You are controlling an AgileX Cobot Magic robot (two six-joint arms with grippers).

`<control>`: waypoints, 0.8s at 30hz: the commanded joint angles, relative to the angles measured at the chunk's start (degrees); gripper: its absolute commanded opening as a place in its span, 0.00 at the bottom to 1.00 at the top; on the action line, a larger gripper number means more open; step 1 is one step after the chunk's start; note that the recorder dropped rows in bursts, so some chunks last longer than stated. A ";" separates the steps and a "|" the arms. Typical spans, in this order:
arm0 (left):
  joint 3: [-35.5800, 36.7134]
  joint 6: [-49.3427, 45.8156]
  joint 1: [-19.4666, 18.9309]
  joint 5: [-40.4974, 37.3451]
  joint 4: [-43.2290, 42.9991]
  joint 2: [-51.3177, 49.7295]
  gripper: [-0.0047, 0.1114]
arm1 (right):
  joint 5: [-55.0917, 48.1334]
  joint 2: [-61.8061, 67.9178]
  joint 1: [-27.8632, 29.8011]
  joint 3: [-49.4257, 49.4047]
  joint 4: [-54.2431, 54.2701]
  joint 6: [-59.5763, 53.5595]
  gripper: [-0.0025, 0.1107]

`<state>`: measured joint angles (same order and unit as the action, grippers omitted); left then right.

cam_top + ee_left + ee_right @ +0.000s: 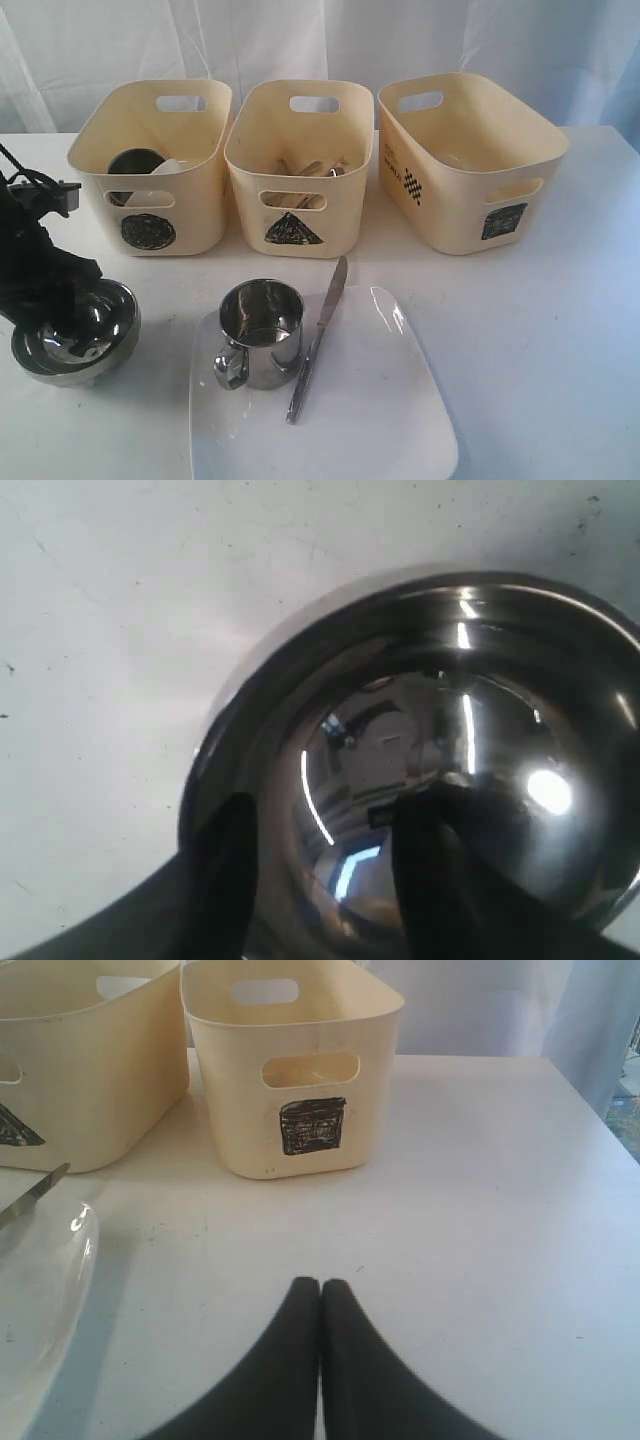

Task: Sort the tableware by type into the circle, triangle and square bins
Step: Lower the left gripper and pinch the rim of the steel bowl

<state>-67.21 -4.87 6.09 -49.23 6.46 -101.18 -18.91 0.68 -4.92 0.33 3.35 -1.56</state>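
Note:
A steel bowl (75,340) (430,710) sits on the table at the front left. My left gripper (72,318) (330,810) is open with both fingertips over the inside of the bowl. A steel mug (260,330) and a knife (320,335) lie on the white square plate (370,410). The circle bin (195,215) holds a steel vessel (135,165). In the triangle bin (340,215) there is cutlery (310,168). The square bin (450,210) (300,1070) stands at the right. My right gripper (320,1285) is shut and empty over bare table in front of it.
A white cloth backdrop hangs behind the three bins. The table is white. In the right wrist view the plate's edge (50,1280) and the knife's tip (35,1195) show off to one side, beside the triangle bin (80,1060).

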 commanded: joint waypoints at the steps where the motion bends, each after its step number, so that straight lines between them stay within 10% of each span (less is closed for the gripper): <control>1: -0.20 -0.26 -0.10 -1.36 0.32 2.62 0.45 | 0.51 -0.20 0.39 -0.33 -0.40 0.23 0.02; 24: -0.20 0.56 -0.21 3.55 -6.93 1.65 0.45 | 0.51 -0.20 0.39 -0.33 -0.40 0.23 0.02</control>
<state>-67.32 -4.82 6.09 -44.97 -0.46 -98.36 -18.91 0.68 -4.92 0.33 3.35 -1.56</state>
